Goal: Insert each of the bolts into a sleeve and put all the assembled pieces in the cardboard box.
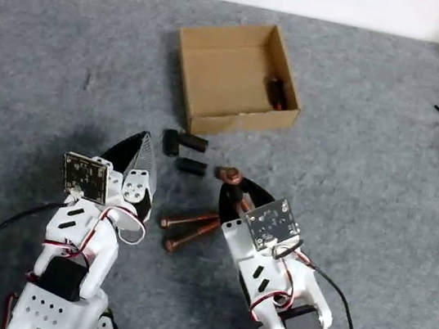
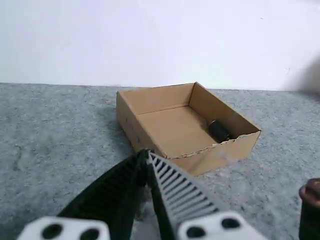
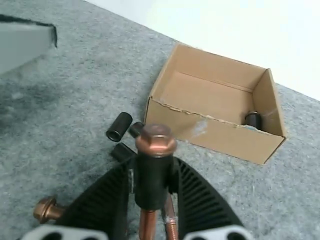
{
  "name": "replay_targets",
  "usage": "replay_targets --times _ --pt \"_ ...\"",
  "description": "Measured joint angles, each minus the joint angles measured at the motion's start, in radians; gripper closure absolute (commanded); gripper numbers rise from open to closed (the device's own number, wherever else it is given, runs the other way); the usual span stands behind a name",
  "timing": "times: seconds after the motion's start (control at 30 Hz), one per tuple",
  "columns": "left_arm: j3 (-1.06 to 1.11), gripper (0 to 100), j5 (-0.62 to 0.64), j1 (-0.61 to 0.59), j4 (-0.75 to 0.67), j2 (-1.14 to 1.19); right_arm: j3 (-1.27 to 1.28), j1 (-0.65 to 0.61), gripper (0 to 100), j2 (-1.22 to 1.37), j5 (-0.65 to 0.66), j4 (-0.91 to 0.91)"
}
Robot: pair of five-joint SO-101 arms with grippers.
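The cardboard box sits near the tabletop's far edge with open room on both sides and one assembled piece inside. Three loose sleeves lie just before it. The right end effector grasps a sleeved bolt. The left end effector is clenched and empty. Three bolts lie between the arms.

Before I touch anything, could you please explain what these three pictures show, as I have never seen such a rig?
These are two small white robot arms, side by side at a grey carpeted table. One picture looks down from above; the other two come from a camera on each arm's wrist. The left gripper is shut and empty. The right gripper is clamped on a black cylindrical sleeve with a copper-coloured bolt through it. On the table lie three loose black sleeves and three bare copper-coloured bolts, near an open brown cardboard box that holds one assembled piece.
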Motion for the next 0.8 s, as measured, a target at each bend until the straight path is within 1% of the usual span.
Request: replay_targets --times 0.23,0.37,0.6,0.8 --pt "0.0 99 -0.005 0.0 0.002 0.0 0.0 0.008 99.4 0.0 0.003 0.0" --pt "0.0 99 -0.005 0.0 0.002 0.0 0.0 0.063 99.4 0.0 0.068 0.0" --pt "0.0 99 -0.005 0.0 0.002 0.0 0.0 0.138 99.4 0.0 0.087 0.0" --pt "0.0 99 -0.005 0.0 0.002 0.0 -0.017 0.149 99.4 0.0 0.087 0.0"
